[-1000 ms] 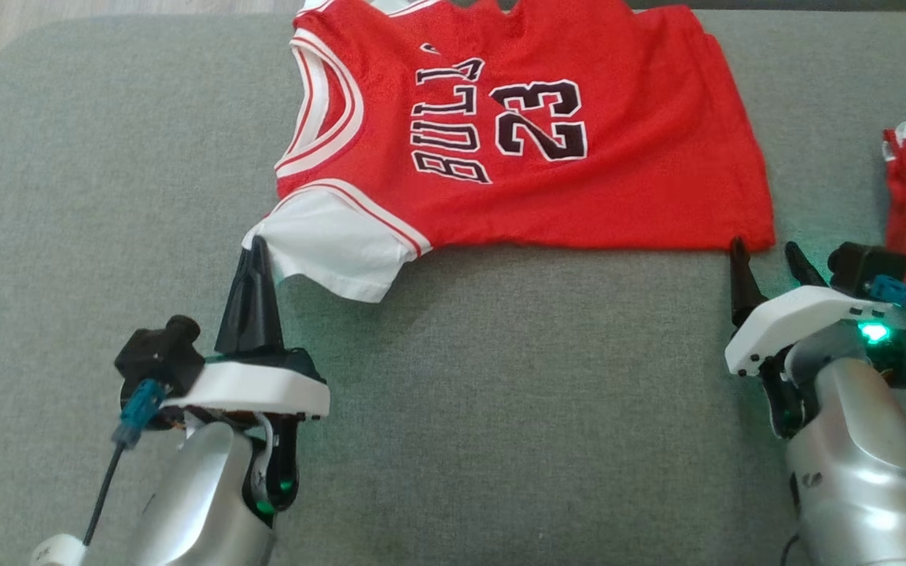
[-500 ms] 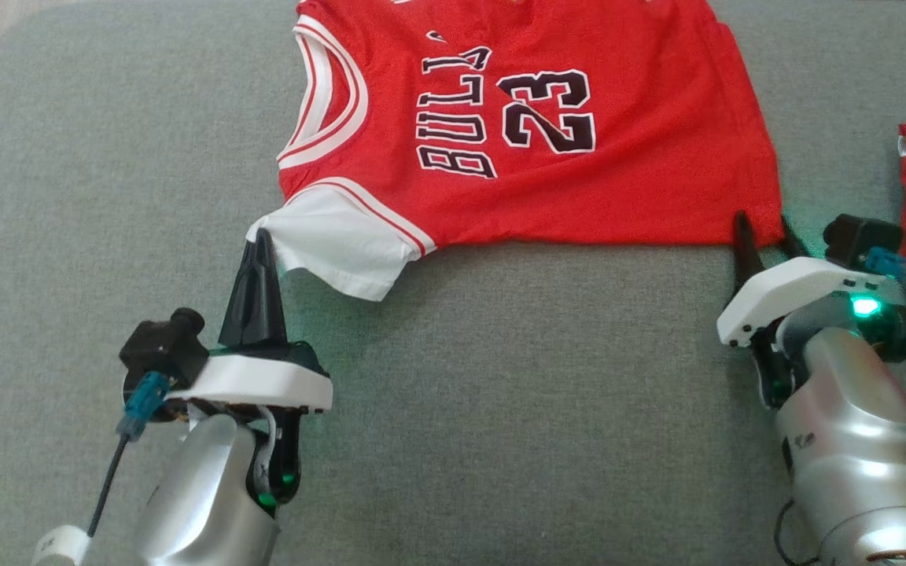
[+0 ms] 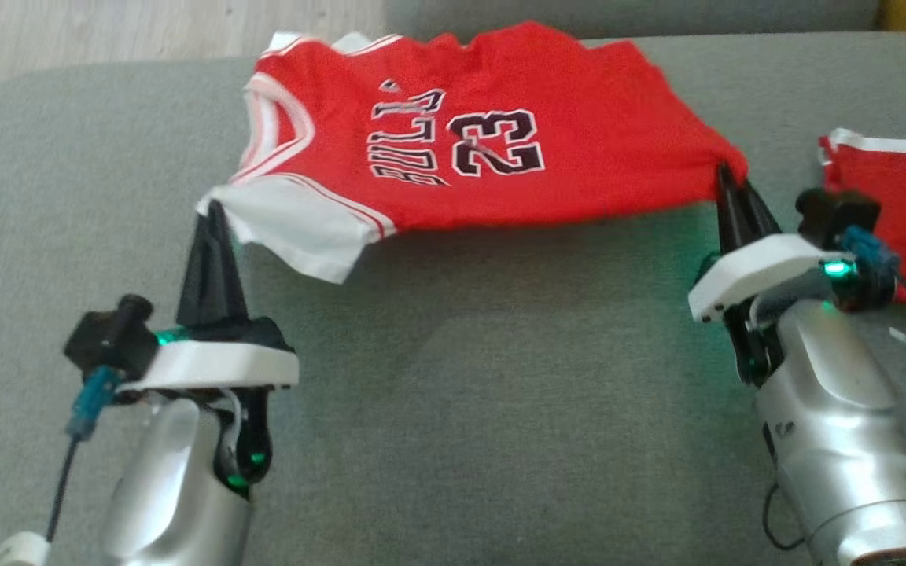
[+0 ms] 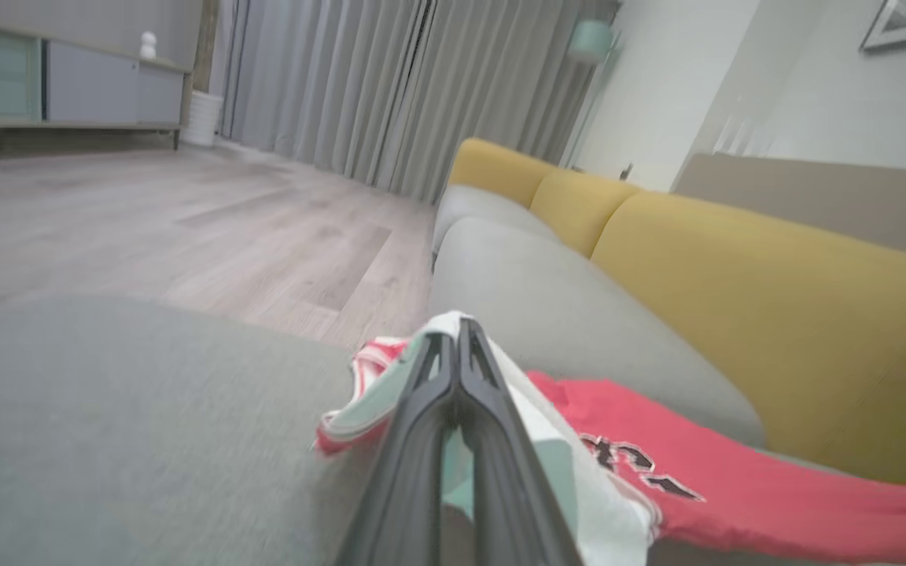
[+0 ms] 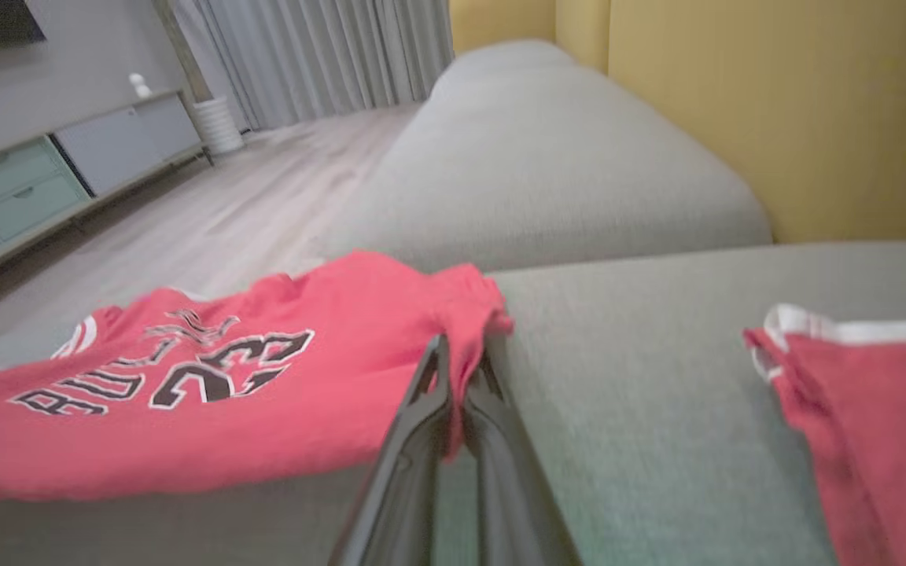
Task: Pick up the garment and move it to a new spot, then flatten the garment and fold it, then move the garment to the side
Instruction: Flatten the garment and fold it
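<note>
The garment is a red jersey with white trim and a black "BULLS 23" print, spread across the grey sofa seat. My left gripper is shut on its white sleeve corner at the near left. My right gripper is shut on the near right hem corner, and the near edge between them is lifted off the seat. In the left wrist view the left gripper pinches the white sleeve of the garment. In the right wrist view the right gripper pinches the red hem of the garment.
A second red piece with white trim lies on the seat right of my right arm, also the red piece. Yellow sofa back cushions rise behind the seat. Wooden floor lies beyond the seat's left end.
My right gripper closed from open onto the hem corner. Both grippers then raised the jersey's near edge. The head camera has shifted, so the whole scene sits lower and more leftward.
</note>
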Motion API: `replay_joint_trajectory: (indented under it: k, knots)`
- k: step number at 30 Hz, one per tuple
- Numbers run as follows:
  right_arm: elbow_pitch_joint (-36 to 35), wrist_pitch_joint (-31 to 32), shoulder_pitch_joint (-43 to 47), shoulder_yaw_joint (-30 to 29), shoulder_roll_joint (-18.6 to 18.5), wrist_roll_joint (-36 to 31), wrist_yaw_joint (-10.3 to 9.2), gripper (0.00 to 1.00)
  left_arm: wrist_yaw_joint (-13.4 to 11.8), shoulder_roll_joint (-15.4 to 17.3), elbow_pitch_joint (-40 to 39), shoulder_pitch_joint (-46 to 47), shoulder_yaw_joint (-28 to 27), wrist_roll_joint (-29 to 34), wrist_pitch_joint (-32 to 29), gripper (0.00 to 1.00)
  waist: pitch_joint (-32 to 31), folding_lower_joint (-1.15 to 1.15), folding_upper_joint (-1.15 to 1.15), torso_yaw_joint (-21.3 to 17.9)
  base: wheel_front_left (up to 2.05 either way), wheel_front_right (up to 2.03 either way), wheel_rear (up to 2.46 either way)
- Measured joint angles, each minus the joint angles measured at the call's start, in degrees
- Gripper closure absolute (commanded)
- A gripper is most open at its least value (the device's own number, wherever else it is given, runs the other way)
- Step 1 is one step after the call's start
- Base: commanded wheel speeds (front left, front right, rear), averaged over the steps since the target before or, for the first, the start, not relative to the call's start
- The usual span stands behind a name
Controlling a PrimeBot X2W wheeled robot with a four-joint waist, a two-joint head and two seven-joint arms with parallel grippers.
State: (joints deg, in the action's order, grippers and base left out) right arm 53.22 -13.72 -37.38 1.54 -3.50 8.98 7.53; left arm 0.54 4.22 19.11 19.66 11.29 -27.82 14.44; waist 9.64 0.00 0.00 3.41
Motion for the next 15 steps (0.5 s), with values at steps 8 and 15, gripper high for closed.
replay_joint_trajectory:
  k: [8, 15]
  knots:
    - [-19.37, 1.48, 0.65, 4.98, -2.10, 0.13, 0.00, 1.00, 0.97, 0.31, -11.48, 1.45, -4.53, 0.15, 0.01, 1.00, -4.04, 0.00, 0.00, -2.53, 0.00, 0.00, 0.00]
    - [-41.12, 9.50, 1.69, 6.76, -7.92, 1.69, 0.00, 1.00, -1.19, 1.31, -26.79, 6.67, -6.91, 0.31, -0.93, 1.00, -7.36, -0.01, 0.00, -4.34, 0.00, 0.00, 0.00]
